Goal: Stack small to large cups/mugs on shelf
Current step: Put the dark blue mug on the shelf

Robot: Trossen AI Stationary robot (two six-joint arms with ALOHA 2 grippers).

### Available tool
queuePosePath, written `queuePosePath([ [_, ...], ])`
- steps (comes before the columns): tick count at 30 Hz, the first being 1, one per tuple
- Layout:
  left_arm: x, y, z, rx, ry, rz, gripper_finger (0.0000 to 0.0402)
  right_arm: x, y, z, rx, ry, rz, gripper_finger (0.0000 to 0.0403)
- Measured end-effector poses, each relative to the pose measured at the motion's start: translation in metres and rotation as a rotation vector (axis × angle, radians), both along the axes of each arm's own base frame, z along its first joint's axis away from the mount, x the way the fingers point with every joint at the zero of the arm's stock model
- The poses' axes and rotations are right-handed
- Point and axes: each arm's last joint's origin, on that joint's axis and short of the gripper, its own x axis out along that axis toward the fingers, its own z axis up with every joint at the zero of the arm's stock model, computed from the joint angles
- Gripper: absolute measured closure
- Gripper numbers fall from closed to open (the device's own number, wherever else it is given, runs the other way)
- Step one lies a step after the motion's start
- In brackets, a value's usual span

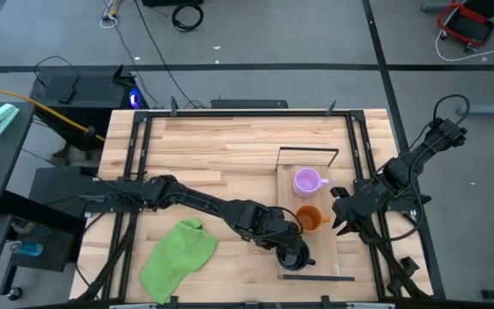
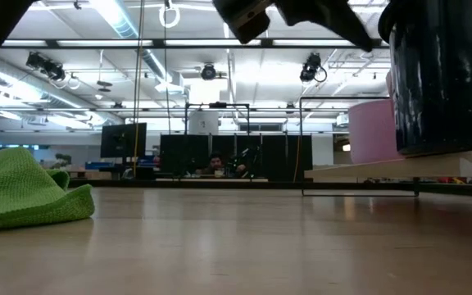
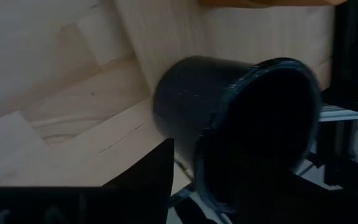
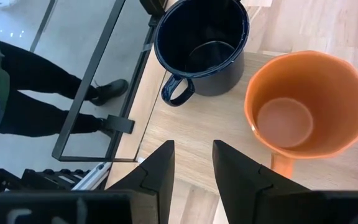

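Note:
The black mug (image 1: 292,255) (image 4: 201,43) stands upright on its base at the near end of the light-wood shelf (image 1: 333,257). The orange mug (image 1: 310,218) (image 4: 306,106) stands mid-shelf and the light purple mug (image 1: 305,180) (image 2: 371,131) farther back. My left gripper (image 1: 286,245) is at the black mug's rim, open. One finger (image 3: 142,180) stands outside the wall with a narrow gap, and the other is hidden in the dark of the mug (image 3: 229,112). My right gripper (image 1: 341,215) (image 4: 191,165) hovers open beside the orange mug, on the table's right side.
A green cloth (image 1: 178,257) (image 2: 23,192) lies crumpled on the tabletop left of the shelf. Thin black wire frames (image 1: 307,150) (image 4: 98,93) stand at the shelf's ends. A person's legs (image 4: 36,81) show on the floor beyond the table.

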Motion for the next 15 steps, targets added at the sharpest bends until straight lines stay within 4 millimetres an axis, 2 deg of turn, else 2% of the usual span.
queuePosePath([
  [6, -0.009, 0.004, 0.004, 0.027, 0.057, -0.012, 0.0261, 0.0, 0.0, 0.0, 0.015, 0.016, -0.028, 0.0286],
  [11, -0.024, 0.012, 0.021, 0.078, 0.107, -0.018, 0.026, -0.001, -0.001, 0.001, 0.05, 0.042, -0.08, 0.0286],
  [15, -0.026, 0.017, 0.033, 0.122, 0.053, -0.012, 0.0254, -0.003, -0.001, 0.002, 0.07, 0.052, -0.085, 0.0286],
])
